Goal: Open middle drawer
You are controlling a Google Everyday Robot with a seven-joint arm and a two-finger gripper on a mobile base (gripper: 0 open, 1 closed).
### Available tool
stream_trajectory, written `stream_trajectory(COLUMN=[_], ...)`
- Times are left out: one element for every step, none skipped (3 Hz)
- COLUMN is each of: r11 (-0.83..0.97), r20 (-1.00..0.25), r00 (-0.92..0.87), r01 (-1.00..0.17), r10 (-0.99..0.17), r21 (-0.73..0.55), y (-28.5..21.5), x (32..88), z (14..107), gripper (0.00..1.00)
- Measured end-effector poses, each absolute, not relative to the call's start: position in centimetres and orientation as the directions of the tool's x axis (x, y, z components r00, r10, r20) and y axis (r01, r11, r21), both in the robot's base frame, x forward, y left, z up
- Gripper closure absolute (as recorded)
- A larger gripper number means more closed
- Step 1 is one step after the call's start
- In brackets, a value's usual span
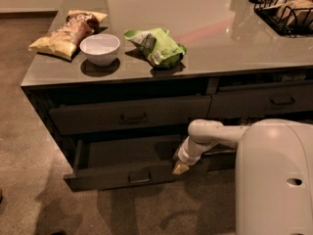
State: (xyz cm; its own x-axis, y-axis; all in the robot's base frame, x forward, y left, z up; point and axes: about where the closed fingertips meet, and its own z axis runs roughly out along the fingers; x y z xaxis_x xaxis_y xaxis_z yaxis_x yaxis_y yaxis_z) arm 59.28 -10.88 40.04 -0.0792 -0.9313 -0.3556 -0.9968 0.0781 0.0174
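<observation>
The middle drawer, standing well out, could get nudged back or skewed if the hand, its grip impossible to tell, catches the front's right end.

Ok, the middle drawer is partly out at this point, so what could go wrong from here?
1. The gripper is at the right end of the middle drawer front, well away from the central handle. Contact there could slip off or pull the drawer askew.
2. The robot's white body stands close to the drawer's right side, so pulling further might bring the front against it.
</observation>
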Motion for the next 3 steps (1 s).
stream_trajectory(r11=[0.078, 0.077, 0.075], r20=[-0.356, -0.356, -0.356], r00=[-0.079, -0.079, -0.079], r01=[-0.997, -0.997, -0.997], r10=[-0.931, -0.931, -0.931], r21=[0.017, 0.021, 0.024], y=[-10.88, -10.80, -10.72], x=[59.28, 59.14, 59.01], z=[40.39, 40.21, 40.04], gripper=[0.63, 0.39, 0.16])
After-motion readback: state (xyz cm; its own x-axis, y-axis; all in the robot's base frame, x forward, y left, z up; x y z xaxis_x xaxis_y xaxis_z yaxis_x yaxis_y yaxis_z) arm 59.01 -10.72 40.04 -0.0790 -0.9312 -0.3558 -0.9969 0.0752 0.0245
